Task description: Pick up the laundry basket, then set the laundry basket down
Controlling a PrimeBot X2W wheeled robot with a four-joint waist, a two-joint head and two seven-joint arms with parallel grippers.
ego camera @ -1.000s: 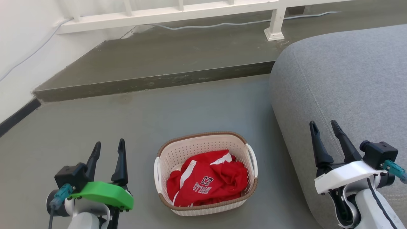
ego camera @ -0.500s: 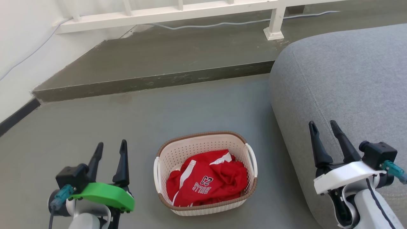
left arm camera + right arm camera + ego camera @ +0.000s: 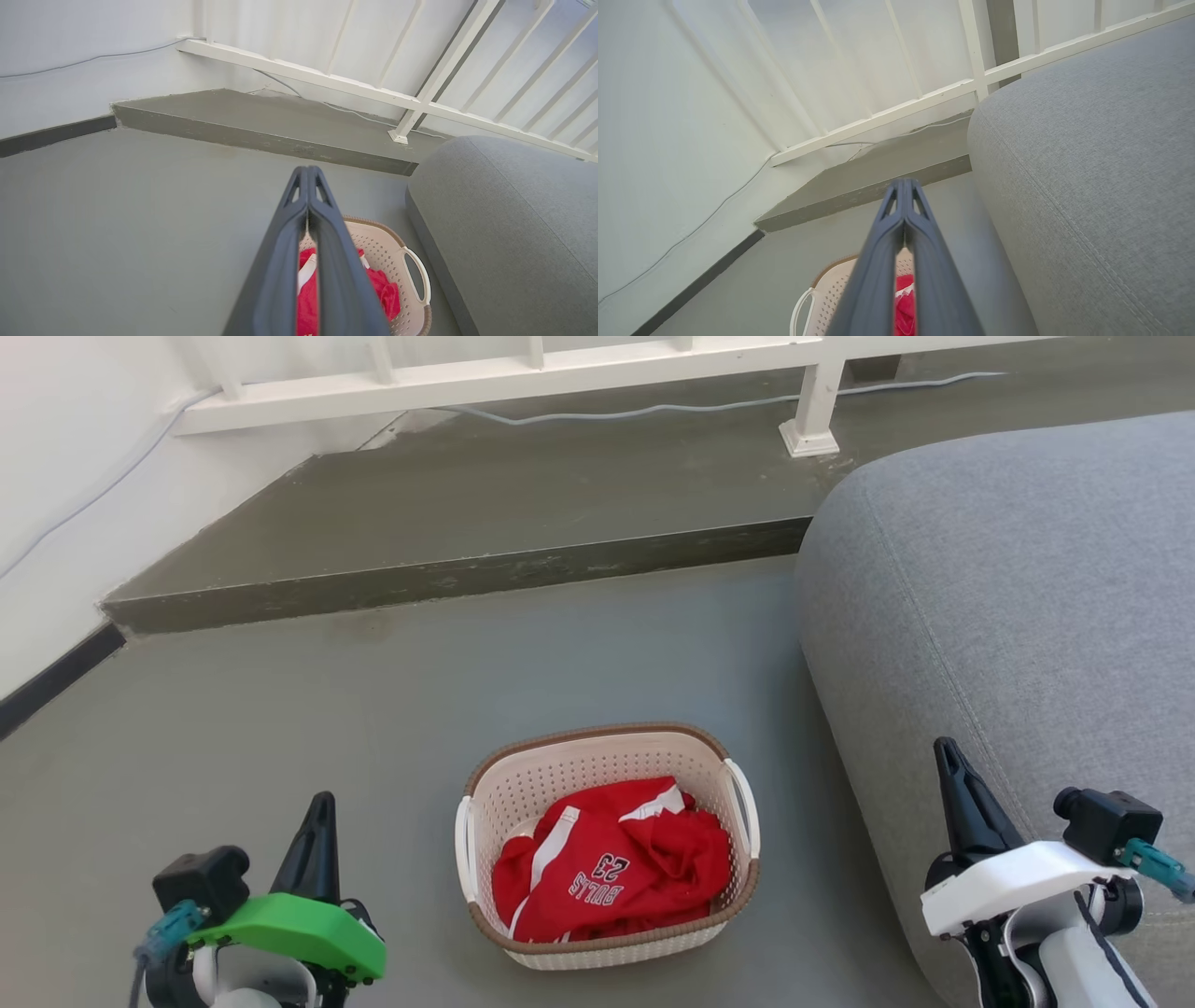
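Observation:
The laundry basket (image 3: 597, 761), cream-white and perforated with a brown rim and two white side handles, stands on the grey floor with a red jersey (image 3: 611, 868) crumpled inside. My left gripper (image 3: 322, 803) is at the lower left, apart from the basket, fingers shut with their tips touching. My right gripper (image 3: 948, 751) is at the lower right beside the sofa, also shut and empty. In the left wrist view the shut gripper (image 3: 308, 172) points over the basket (image 3: 397, 247). The right wrist view has the shut gripper (image 3: 903, 184) above the basket (image 3: 826, 284).
A grey sofa (image 3: 1018, 597) fills the right side, close to the basket. A raised concrete step (image 3: 448, 574) crosses behind, topped by a white railing (image 3: 523, 373) and a cable. A white wall with dark skirting (image 3: 56, 677) runs along the left.
Both grippers have gone from open to shut and sunk lower in the head view. The basket stays where it was.

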